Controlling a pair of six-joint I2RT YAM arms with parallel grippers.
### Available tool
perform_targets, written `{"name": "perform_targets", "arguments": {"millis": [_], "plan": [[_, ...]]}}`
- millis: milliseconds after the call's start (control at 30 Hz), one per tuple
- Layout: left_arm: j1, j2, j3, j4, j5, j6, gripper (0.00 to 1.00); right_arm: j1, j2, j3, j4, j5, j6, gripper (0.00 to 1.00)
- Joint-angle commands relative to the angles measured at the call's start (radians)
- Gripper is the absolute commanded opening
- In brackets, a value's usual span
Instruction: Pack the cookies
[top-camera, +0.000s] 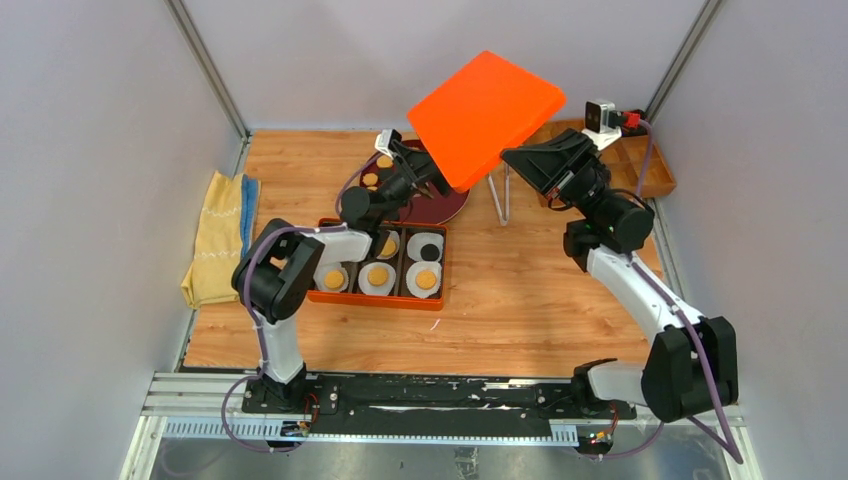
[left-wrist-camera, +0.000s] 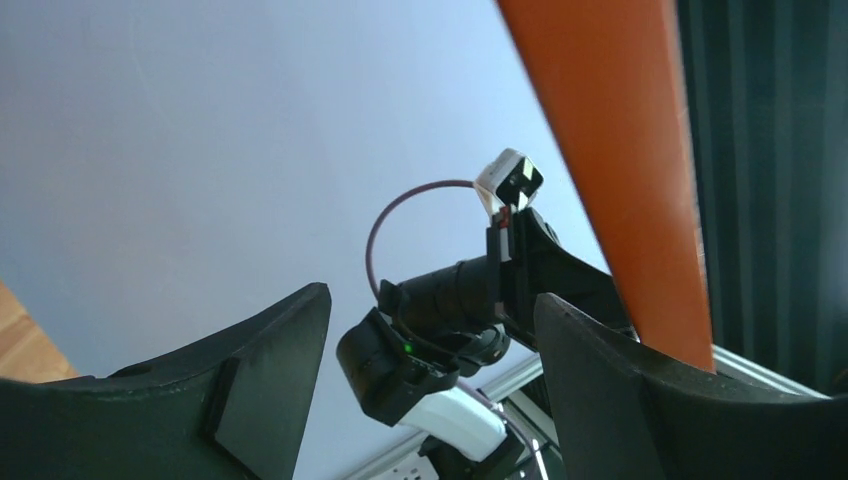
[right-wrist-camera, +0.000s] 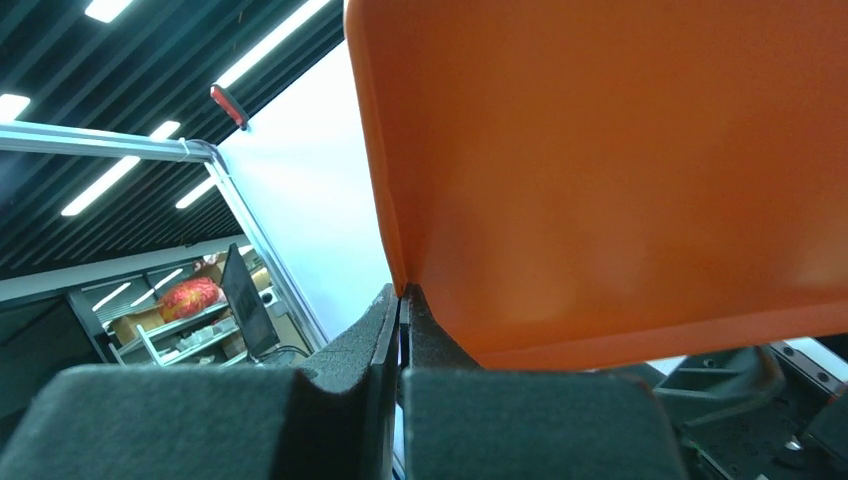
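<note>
Overhead, the right gripper (top-camera: 510, 158) holds an orange lid (top-camera: 487, 115) tilted in the air above the far part of the table (top-camera: 520, 290), pinching its lower right edge. The left gripper (top-camera: 428, 183) is raised beside the lid's lowest corner, above a dark plate (top-camera: 445, 205); whether it touches the lid I cannot tell from here. Three golden cookies (top-camera: 371, 180) lie on the plate's left part. More sit in white cups (top-camera: 362, 286) in an orange box (top-camera: 375, 298) nearer the arms: four golden and one dark show, one per cup, and the left arm hides the far-left compartment. A yellow towel (top-camera: 218, 238) lies at the table's left edge.

From the left wrist, the two fingers (left-wrist-camera: 270, 350) stand spread with nothing between them. The lid's edge runs down behind the right-hand finger, and the right arm (left-wrist-camera: 470, 290) shows beyond.

From the right wrist, the fingers (right-wrist-camera: 350, 350) are pressed together on the lid's rim.
</note>
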Motion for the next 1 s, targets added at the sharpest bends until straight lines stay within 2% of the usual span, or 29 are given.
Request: {"name": "perform_targets", "arguments": {"millis": [0,167,400,700,967], "plan": [[-0.035,-0.072,0.035,0.072,0.044,0.028,0.79,0.010,0.047,0.035,0.071,-0.009,-0.012,0.00],[-0.084,-0.162,-0.071,0.073,0.098,0.061,0.79,0.009,0.123,0.077,0.071,0.013,-0.034,0.00],[-0.103,-0.233,-0.183,0.071,0.093,0.102,0.79,0.009,0.212,0.132,0.071,0.044,-0.030,0.00],[-0.102,-0.202,-0.206,0.074,0.014,0.066,0.81,0.009,0.197,0.105,0.071,0.051,-0.038,0.00],[-0.078,-0.273,-0.220,0.075,-0.116,0.070,0.81,-0.010,0.142,0.049,0.070,0.052,-0.061,0.00]]}}
